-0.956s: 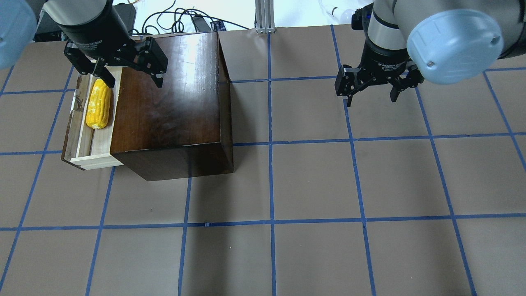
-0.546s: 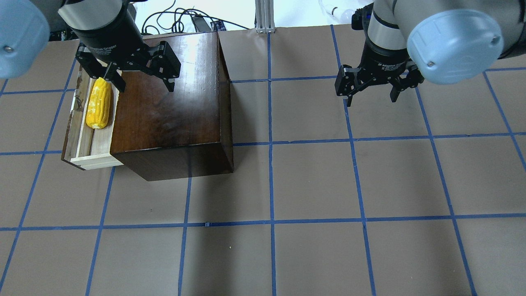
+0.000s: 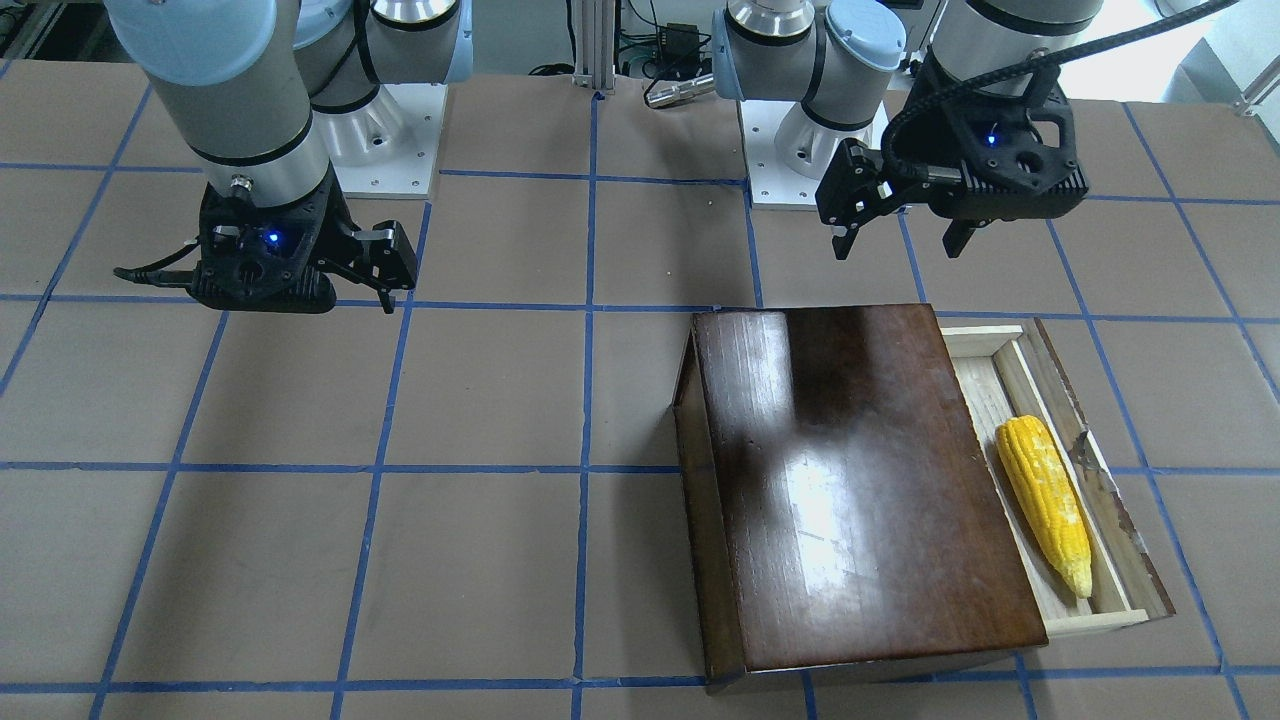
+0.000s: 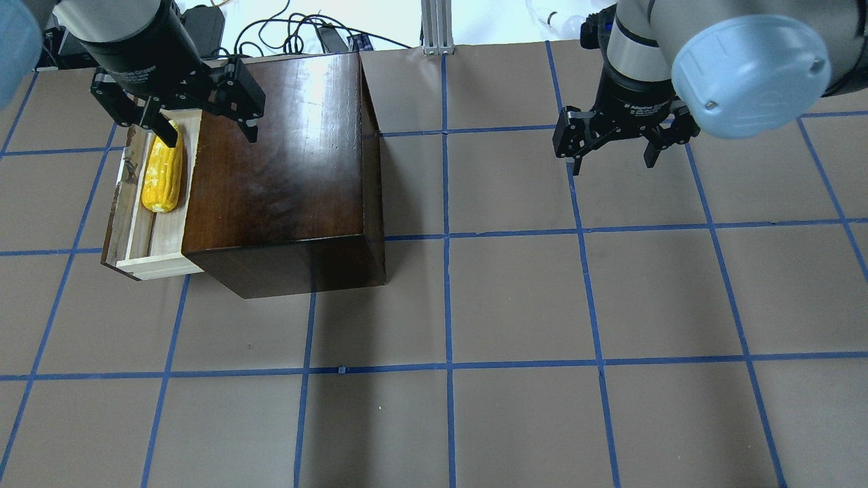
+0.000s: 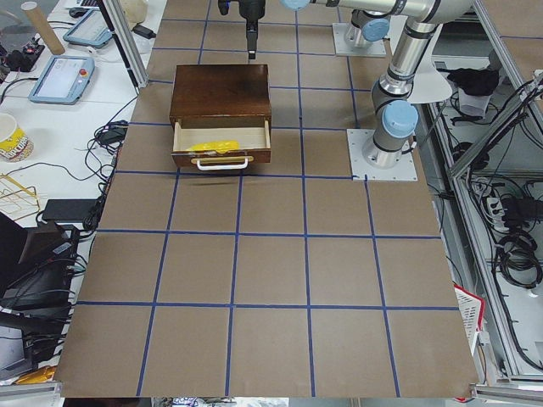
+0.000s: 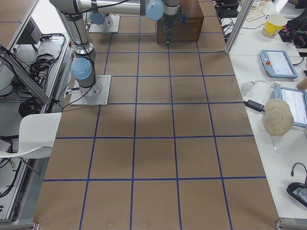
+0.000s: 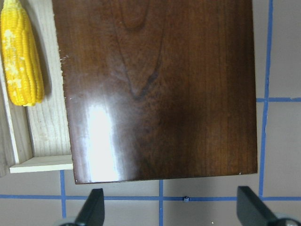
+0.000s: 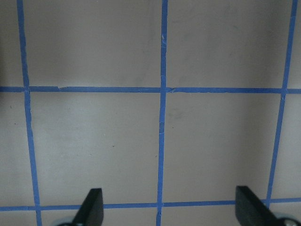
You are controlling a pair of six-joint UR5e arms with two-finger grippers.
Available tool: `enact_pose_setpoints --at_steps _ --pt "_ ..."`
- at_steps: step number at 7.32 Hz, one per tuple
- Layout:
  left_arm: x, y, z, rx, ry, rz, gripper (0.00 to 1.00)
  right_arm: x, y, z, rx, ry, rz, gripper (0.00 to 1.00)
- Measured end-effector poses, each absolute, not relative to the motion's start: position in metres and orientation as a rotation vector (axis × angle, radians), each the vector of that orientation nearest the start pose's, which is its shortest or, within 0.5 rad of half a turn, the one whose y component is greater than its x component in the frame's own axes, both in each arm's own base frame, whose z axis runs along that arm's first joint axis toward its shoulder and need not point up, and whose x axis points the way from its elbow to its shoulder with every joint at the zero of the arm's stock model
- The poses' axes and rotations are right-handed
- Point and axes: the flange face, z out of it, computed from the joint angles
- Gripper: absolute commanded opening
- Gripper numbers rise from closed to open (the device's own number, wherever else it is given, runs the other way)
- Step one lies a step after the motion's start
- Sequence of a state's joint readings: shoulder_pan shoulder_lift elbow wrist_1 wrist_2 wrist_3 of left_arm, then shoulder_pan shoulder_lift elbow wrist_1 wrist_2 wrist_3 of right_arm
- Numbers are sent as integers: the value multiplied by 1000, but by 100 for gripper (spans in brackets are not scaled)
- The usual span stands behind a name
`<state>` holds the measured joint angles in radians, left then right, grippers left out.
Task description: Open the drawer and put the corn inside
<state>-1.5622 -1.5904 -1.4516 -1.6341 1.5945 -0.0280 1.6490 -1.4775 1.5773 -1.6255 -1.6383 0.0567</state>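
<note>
**A:** Where's the corn (image 3: pixel 1045 500)?

**B:** In the drawer (image 3: pixel 985 385), pulled out of the dark-brown box (image 3: pixel 850 480) toward the left end of the table (image 3: pixel 480 400). The box sits by the edge across from the robot.

**A:** How does it lie?

**B:** Along the drawer's length, thick end toward the robot's edge, tip toward the far edge.

**A:** And the fingers?

**B:** The left fingers (image 7: pixel 91 209) are spread with nothing between them, high above the box's robot-side edge. The corn lies below, to their left and farther from the robot. The right fingers (image 8: pixel 91 207) are also apart and empty, well away over the right half.

**A:** So?

**B:** I'd judge the placing done. The left arm is the nearer one if the drawer needs shutting, and that push would run across the cob's long axis
</note>
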Motion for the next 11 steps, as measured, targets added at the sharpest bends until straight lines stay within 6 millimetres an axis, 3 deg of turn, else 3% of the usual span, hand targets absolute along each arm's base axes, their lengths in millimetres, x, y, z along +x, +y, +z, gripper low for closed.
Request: enact_pose_setpoints --at_steps 11 --pt "-122 -505 527 71 3115 -42 100 167 -513 442 -37 3211 67 100"
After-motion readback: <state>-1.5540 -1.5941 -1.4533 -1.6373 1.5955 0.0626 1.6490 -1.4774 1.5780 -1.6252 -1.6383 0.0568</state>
